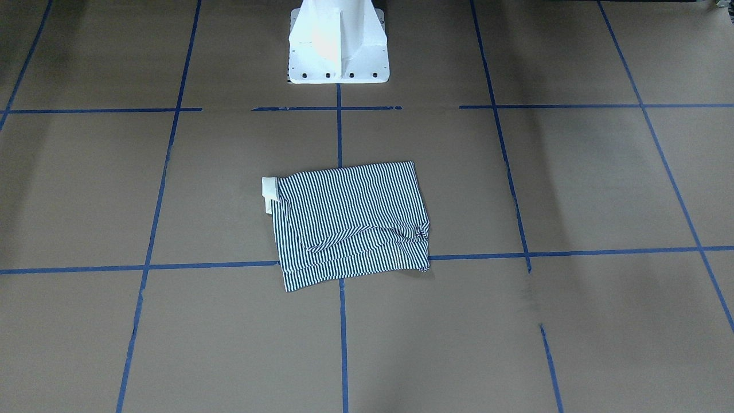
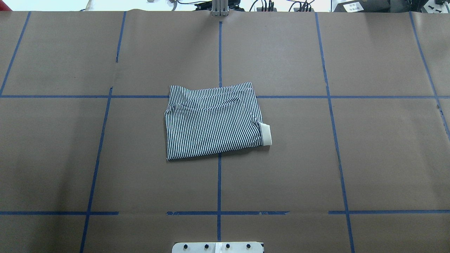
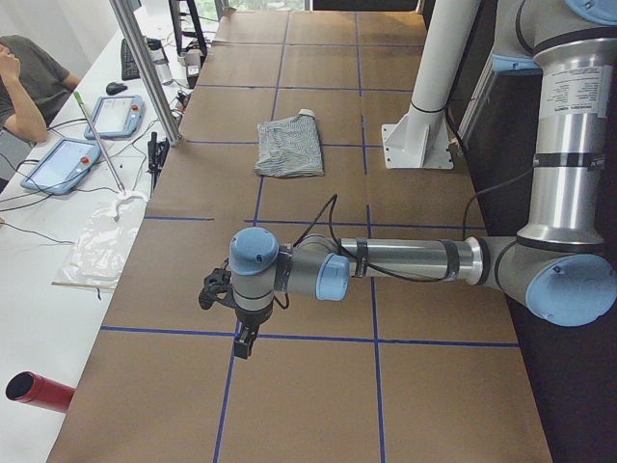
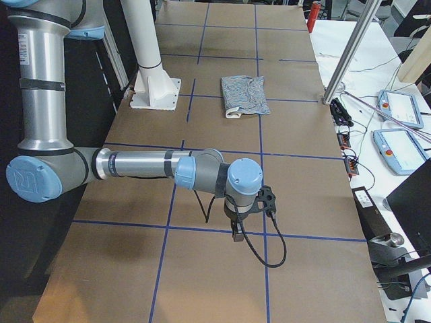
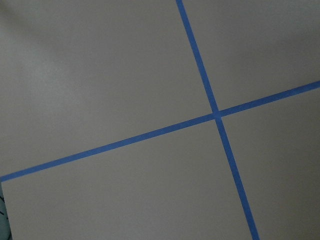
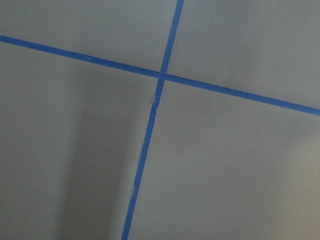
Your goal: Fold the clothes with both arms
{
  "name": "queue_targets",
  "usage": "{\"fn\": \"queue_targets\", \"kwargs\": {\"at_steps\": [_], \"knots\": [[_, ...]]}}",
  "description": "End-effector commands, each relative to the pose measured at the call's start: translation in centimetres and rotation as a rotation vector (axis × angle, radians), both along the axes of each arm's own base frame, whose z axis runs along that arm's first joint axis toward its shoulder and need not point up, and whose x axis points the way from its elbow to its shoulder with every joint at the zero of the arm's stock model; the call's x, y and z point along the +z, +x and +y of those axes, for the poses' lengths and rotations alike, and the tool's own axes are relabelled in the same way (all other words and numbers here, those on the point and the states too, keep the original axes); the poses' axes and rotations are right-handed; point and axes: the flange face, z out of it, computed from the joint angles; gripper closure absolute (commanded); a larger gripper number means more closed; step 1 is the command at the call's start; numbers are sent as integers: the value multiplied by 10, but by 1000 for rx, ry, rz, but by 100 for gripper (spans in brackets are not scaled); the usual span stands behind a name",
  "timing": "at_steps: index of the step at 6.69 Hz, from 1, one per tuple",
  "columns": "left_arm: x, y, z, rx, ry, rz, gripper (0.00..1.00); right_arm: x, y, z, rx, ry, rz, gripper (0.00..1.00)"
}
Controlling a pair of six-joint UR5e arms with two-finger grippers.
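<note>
On the table [image 2: 105, 158] lies the folded polo shirt [image 2: 214, 121] (collar at robot's right); finger opening of left gripper [image 3: 243, 344] and right gripper [image 4: 237, 234] cannot be told.

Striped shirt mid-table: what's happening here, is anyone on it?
Nothing is touching it. The striped polo shirt lies folded into a compact rectangle in the middle of the table, its cream collar poking out at one side. The left claw and the right claw hang over bare paper at opposite ends of the table, far from the shirt. How far open either one is can't be told. The fold looks done or nearly so.
</note>
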Motion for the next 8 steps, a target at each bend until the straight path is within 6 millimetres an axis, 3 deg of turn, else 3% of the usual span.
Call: {"fn": "queue_targets", "kwargs": {"at_steps": [1,3,8], "knots": [[-24,18,-3,-65,-83,54,0,4,-2,5,41,-52,-13,0],[-28,21,1,-60,-125,54,0,9,-5,12,43,-64,-43,0],[-9,20,16,-55,-147,47,0,4,-8,2,121,-62,-39,0]]}}
